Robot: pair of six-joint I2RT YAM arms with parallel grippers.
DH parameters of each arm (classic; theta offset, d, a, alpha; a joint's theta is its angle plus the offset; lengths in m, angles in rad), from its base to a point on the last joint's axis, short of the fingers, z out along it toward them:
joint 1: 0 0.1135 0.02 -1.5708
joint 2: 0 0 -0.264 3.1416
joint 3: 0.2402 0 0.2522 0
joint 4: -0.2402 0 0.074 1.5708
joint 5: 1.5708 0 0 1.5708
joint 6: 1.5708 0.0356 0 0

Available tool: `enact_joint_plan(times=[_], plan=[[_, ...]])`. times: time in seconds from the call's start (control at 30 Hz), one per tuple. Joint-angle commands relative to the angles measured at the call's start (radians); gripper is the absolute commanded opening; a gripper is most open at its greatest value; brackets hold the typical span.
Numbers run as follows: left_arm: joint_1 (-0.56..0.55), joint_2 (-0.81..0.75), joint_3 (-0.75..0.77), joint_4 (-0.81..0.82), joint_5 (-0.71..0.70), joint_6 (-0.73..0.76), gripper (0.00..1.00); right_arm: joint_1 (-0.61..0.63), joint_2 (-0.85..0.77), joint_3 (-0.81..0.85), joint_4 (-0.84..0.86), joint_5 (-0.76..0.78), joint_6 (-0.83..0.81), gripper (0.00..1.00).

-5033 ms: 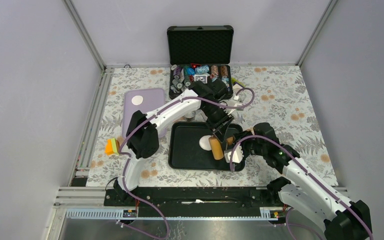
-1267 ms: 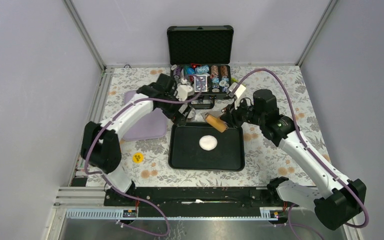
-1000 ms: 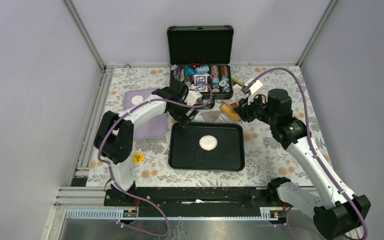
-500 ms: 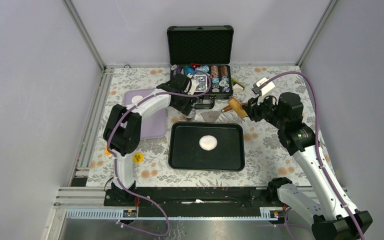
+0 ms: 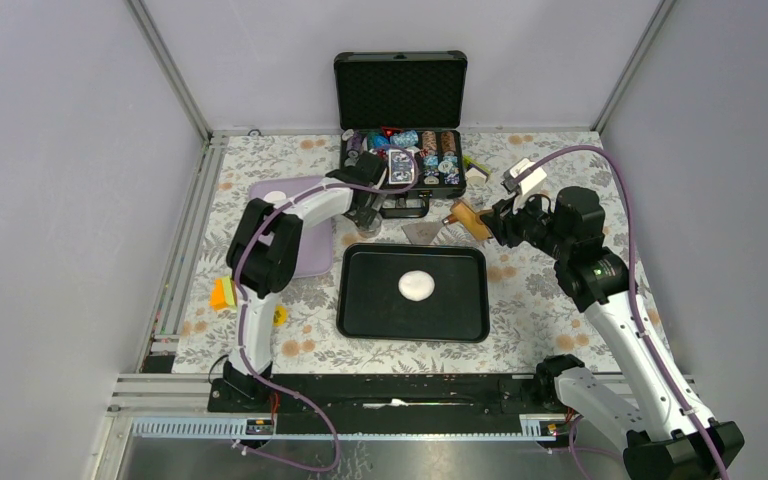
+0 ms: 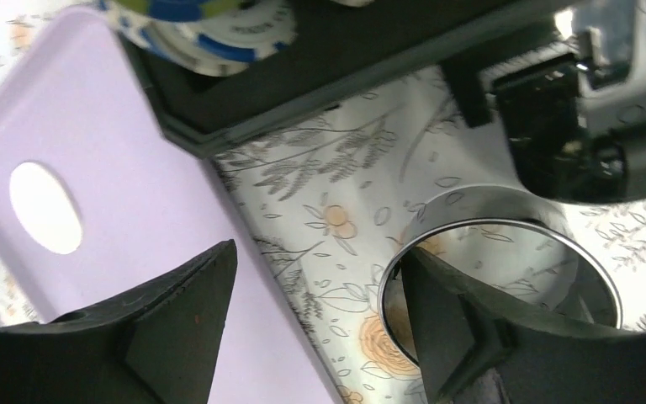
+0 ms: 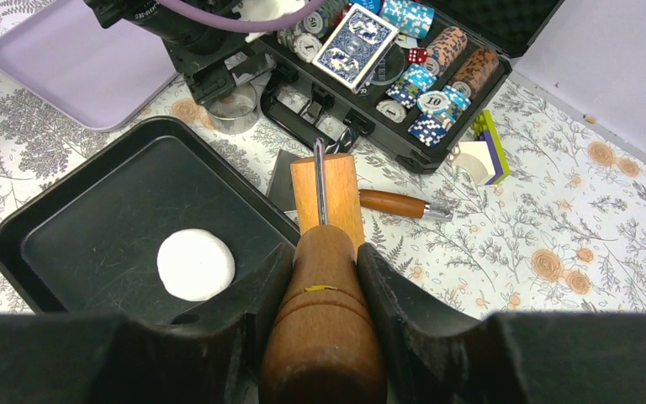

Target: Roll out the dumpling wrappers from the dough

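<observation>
We see the dough (image 5: 416, 285) as a round white pat near the middle of the black tray (image 5: 360, 312), untouched by either arm. One wrapper (image 5: 275, 197), a small neat disc, lies on the purple board (image 5: 310, 252) at the tray's 10 o'clock.

The left gripper (image 5: 369, 212) hangs low just past the tray's far left corner, at about 11 o'clock from the dough. Its wrist view shows the jaws spread wide with flowered cloth, the board's edge and part of the steel ring's rim between them. It has hold of nothing. The steel ring (image 6: 488, 206) stands on the cloth, and one finger (image 6: 446, 328) overlaps its near rim. We cannot tell whether they touch.

The right gripper (image 5: 488, 222) is at the tray's 1 o'clock, above the cloth. Its fingers are part closed and clamped on the wooden handle of the roller (image 7: 326, 202), whose head points toward the open chip case (image 5: 400, 90) at 12 o'clock. A scraper (image 7: 395, 203) lies on the cloth between the tray and the case, beneath the roller's head.
</observation>
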Motion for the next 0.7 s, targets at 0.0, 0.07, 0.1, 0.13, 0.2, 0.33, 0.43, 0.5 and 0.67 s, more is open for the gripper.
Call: enact_joint_plan(times=[0.0, 0.07, 0.1, 0.13, 0.2, 0.33, 0.43, 0.5, 0.67], plan=[[0.022, -0.022, 0.063, 0.012, -0.145, -0.045, 0.76, -0.005, -0.02, 0.009, 0.101, -0.031, 0.007, 0.0], [0.041, -0.025, 0.069, 0.008, -0.175, -0.046, 0.76, -0.006, -0.019, 0.009, 0.102, -0.036, 0.008, 0.0], [0.049, -0.024, 0.076, 0.005, -0.193, -0.046, 0.76, -0.006, -0.019, 0.009, 0.103, -0.038, 0.008, 0.0], [0.057, -0.022, 0.081, 0.0, -0.205, -0.067, 0.77, -0.006, -0.019, 0.008, 0.103, -0.039, 0.008, 0.0], [0.073, -0.016, 0.094, -0.011, -0.224, -0.08, 0.77, -0.006, -0.019, 0.008, 0.102, -0.043, 0.011, 0.0], [0.088, -0.029, 0.099, -0.022, -0.23, -0.081, 0.78, -0.006, -0.02, 0.01, 0.102, -0.046, 0.015, 0.0], [0.089, -0.104, 0.064, -0.012, -0.142, -0.073, 0.83, -0.006, -0.023, 0.011, 0.101, -0.042, 0.015, 0.0], [0.082, -0.181, 0.014, 0.022, -0.06, -0.059, 0.87, -0.006, -0.025, 0.011, 0.101, -0.038, 0.015, 0.0], [0.019, -0.358, -0.133, 0.117, 0.153, 0.092, 0.97, -0.006, -0.026, 0.011, 0.104, -0.029, 0.012, 0.0]])
